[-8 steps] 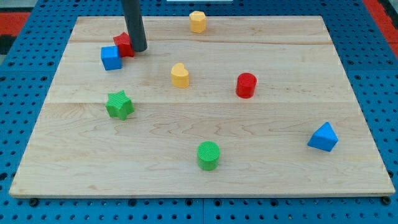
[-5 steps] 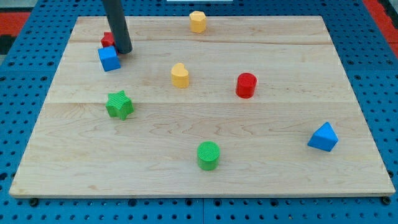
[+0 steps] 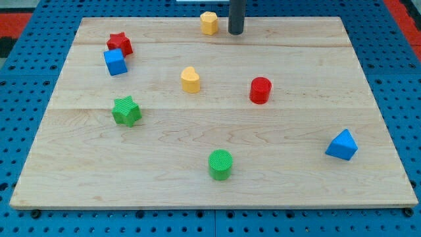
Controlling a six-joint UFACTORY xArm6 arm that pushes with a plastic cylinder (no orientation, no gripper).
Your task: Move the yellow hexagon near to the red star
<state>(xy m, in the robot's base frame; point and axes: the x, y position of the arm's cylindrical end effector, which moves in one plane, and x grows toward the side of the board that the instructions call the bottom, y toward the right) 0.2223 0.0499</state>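
The yellow hexagon (image 3: 209, 22) sits near the view's top edge of the wooden board (image 3: 296, 131). The red star (image 3: 119, 44) sits at the upper left, touching or almost touching a blue cube (image 3: 116, 62) just below it. My tip (image 3: 236, 31) rests on the board just right of the yellow hexagon, a small gap apart from it and far right of the red star.
A second yellow block with a rounded top (image 3: 191, 79) sits mid-board, a red cylinder (image 3: 260, 90) to its right. A green star (image 3: 126, 110) sits at the left, a green cylinder (image 3: 220, 164) near the bottom, a blue triangular block (image 3: 342, 145) at the right.
My tip left the red star at the upper left and swept right along the top to beside the yellow hexagon. Before that it nudged the red star slightly left and up.
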